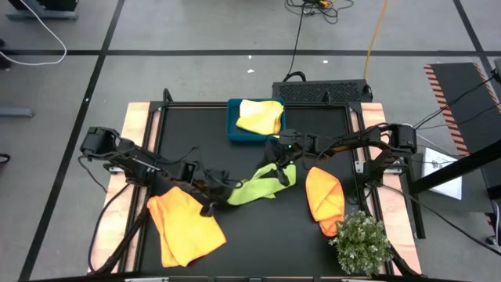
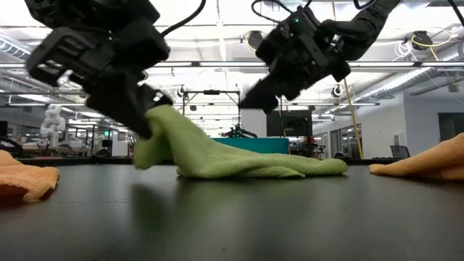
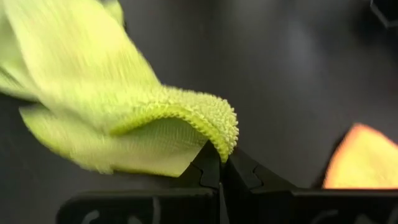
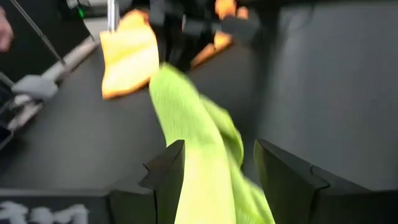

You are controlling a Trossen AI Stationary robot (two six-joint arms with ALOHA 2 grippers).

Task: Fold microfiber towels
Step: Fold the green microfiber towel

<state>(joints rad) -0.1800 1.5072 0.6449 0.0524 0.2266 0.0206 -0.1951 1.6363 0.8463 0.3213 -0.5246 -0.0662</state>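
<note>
- Fingers of the left gripper (image 3: 219, 177) are pinched together on a corner of the lime green towel (image 1: 261, 186), lifting that end off the black table (image 1: 258, 243) near its middle.
- Right gripper (image 4: 214, 171) hovers over the towel's other end with its fingers apart; the cloth runs between them, and no grip shows.
- Most of the green towel lies in a rumpled, stretched strip on the table between the two grippers.
- Risk, as a judgement: the pinch catches only a thin looped edge, so a quick pull could slip it free; with the far end unheld, the cloth may drag and bunch rather than lay flat for folding.
- One orange towel (image 1: 185, 225) lies loosely spread by the left arm; another orange towel (image 1: 324, 200) sits bunched beside the plant (image 1: 362, 243).
- Pale yellow towel (image 1: 261, 116) rests folded on the teal tray (image 1: 233, 129) at the table's far edge.
- Cloths look soft, nubby and limp; the table is smooth and faintly glossy.
</note>
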